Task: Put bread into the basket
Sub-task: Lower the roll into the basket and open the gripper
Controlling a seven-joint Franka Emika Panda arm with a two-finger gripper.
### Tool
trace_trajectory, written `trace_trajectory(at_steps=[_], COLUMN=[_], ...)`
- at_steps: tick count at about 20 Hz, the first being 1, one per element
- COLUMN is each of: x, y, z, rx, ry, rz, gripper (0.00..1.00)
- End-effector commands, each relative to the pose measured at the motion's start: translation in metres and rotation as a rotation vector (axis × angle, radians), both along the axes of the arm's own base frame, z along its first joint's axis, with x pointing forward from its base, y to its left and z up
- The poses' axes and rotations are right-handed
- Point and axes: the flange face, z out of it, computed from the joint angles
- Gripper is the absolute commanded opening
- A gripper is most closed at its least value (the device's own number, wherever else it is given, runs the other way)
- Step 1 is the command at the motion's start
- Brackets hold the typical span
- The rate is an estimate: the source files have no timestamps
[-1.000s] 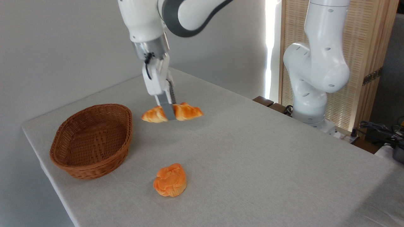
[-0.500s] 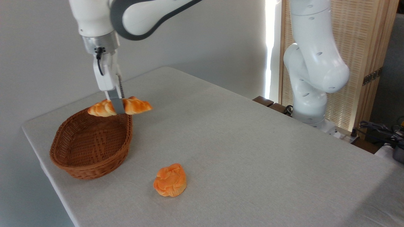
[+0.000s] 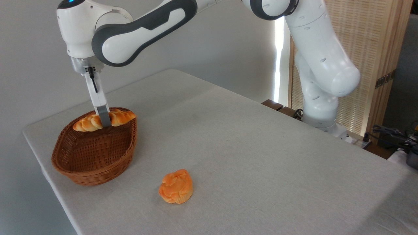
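My gripper (image 3: pixel 105 122) is clamped on the bread (image 3: pixel 104 120) at its middle, one grey finger (image 3: pixel 104 118) crossing its front face. I hold the bread level over the far part of the basket (image 3: pixel 94 147), at about the height of the far rim; I cannot tell whether it touches the rim. Its long axis runs left to right across the basket's far end, one pointed tip toward the basket's left side, the other just over the right rim.

I count one bread, one basket and one bun (image 3: pixel 176 186).

The bread is a long braided loaf, golden-brown with paler creases, tapering to points at both ends. The bun, rounder and deeper orange, sits on the table (image 3: pixel 248 153) to the right of the basket, nearer the front edge, well apart from it.
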Motion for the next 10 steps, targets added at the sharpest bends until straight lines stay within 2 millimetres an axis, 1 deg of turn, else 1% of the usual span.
trace_trajectory(at_steps=[1, 5, 7, 8, 10], x=[0.0008, 0.0011, -0.0039, -0.0035, -0.0035], y=[-0.0062, -0.0064, -0.0156, -0.0161, -0.0161], z=[0.005, 0.0029, 0.0008, -0.0025, -0.0025], rx=[0.056, 0.058, 0.06, 0.063, 0.063], ry=[-0.046, -0.043, -0.042, -0.038, -0.038], rz=[-0.012, -0.014, -0.03, -0.03, -0.03], gripper=[1.0, 1.0, 1.0, 1.0, 1.0])
